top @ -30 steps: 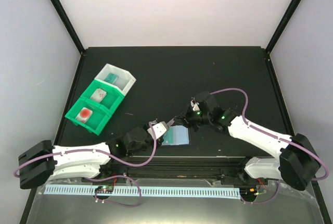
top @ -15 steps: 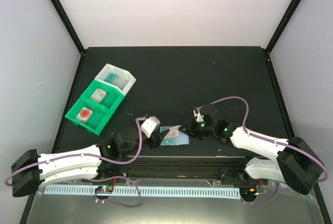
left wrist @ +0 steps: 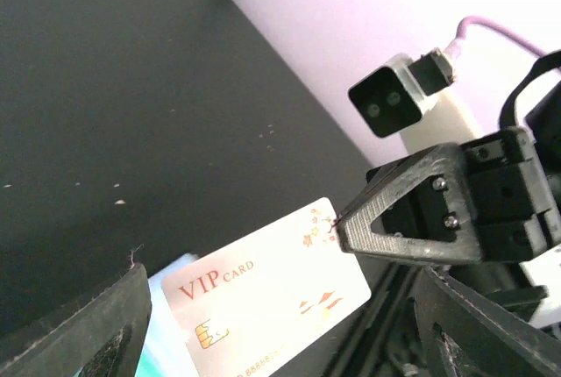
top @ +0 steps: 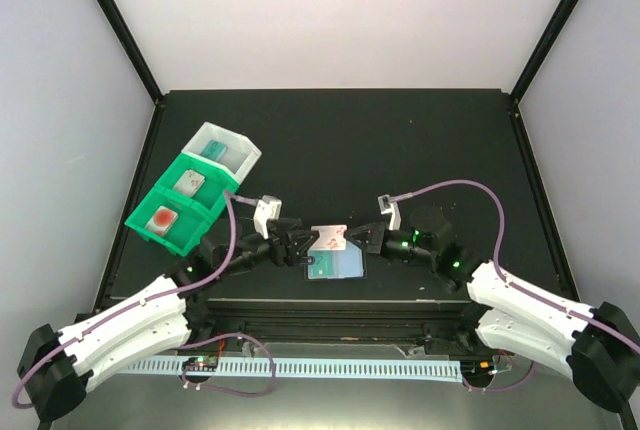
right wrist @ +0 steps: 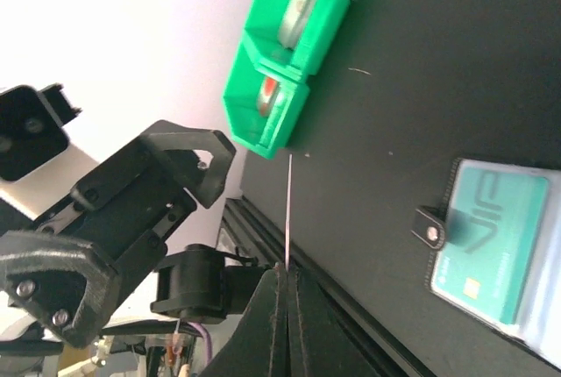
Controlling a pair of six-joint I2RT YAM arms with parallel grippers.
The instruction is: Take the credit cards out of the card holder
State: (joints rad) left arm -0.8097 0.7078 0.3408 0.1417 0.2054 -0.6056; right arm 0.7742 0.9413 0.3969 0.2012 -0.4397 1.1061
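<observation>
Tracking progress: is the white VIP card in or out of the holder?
Out. The right claw pinches the card by its edge, clear of the holder.

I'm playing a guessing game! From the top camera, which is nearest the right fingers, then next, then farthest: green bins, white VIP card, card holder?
1. White VIP card, pinched in the right fingers.
2. Card holder, flat on the table close beside them.
3. Green bins, far off on the left.
</observation>
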